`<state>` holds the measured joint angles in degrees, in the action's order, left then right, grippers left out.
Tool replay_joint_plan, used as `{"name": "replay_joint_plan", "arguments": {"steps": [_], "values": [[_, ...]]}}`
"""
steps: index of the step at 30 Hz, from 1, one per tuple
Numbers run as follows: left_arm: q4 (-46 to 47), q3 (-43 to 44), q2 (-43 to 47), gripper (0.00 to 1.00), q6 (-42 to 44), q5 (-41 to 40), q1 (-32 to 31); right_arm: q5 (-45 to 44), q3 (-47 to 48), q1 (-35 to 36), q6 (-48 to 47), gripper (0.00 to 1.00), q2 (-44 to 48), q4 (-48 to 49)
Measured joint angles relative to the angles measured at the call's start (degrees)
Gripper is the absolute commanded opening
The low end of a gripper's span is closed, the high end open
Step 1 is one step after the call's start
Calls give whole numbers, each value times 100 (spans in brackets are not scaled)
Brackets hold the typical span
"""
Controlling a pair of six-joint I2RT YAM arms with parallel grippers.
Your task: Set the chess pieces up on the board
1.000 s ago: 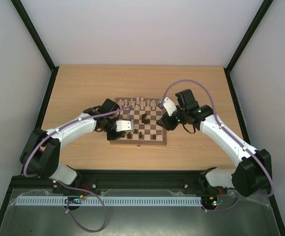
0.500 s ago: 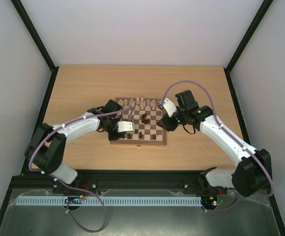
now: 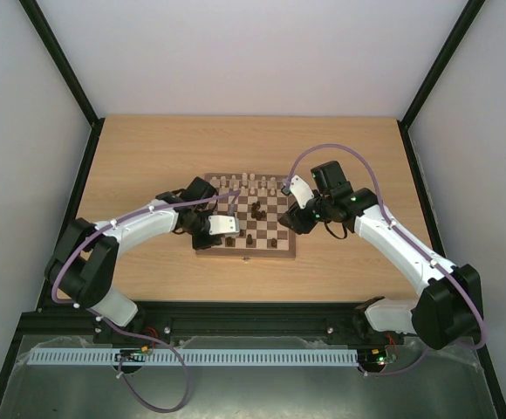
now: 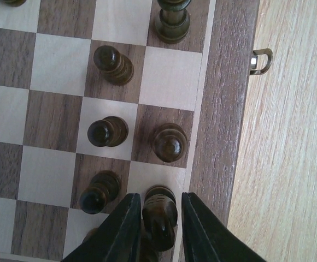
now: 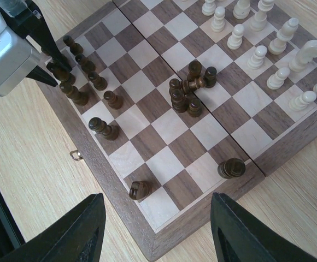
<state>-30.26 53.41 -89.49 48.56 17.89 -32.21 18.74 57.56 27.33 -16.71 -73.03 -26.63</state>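
Board point(image 3: 246, 253) lies in the middle of the worktop point(image 3: 148, 157), and we begin at its near-left corner. There the left fingers point(image 4: 128, 229) reach down on either side of one dark piece point(image 4: 159, 210) that stands on the nearest row, just beside the brown border. They sit close against it, yet we cannot tell whether they pinch it or merely flank it. More dark pieces point(image 4: 109, 132) stand upright on the two nearest rows, running rightward from that corner. A small metal latch point(image 4: 260, 60) juts from the near border over the worktop.

Towards the near-right corner we see a lone dark piece point(image 5: 139, 190), and another dark one point(image 5: 231, 168) sits by the right edge. Above that right side hang the right fingers point(image 5: 87, 229), spread wide with nothing between them.

Farther in, a crowd of dark pieces point(image 5: 188, 90) huddles close together around the middle of the board. Beyond them the pale pieces point(image 5: 257, 38) stand along the two farthest rows.
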Motion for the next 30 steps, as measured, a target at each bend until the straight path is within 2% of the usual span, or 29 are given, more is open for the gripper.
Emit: {"name": "replay_joint_plan", "arguments": {"steps": [11, 18, 19, 20, 21, 22, 28, 30], "values": [[-299, 413, 4, 31, 2, 236, -2, 0, 26, 0, -4, 54, -13, -15], [-479, 789, 236, 35, -68, 481, 116, -107, 1008, 0, -87, 53, -603, -286], [-470, 868, 282, 40, -138, 568, 157, -160, 1193, 0, -111, 53, -739, -323], [-433, 944, 334, 53, -240, 632, 201, -240, 1353, 0, -140, 53, -855, -361], [-332, 1025, 400, 91, -413, 680, 234, -332, 1499, 0, -192, 53, -977, -400], [-192, 1095, 466, 98, -601, 710, 254, -463, 1626, 0, -245, 53, -1099, -470], [1145, 1515, 1064, 99, -2938, 627, 369, -955, 1952, -50, -479, 53, -1554, -898], [1316, 1709, 1064, 99, -3375, 673, 387, -962, 1952, -68, -483, 53, -1558, -986]]}}
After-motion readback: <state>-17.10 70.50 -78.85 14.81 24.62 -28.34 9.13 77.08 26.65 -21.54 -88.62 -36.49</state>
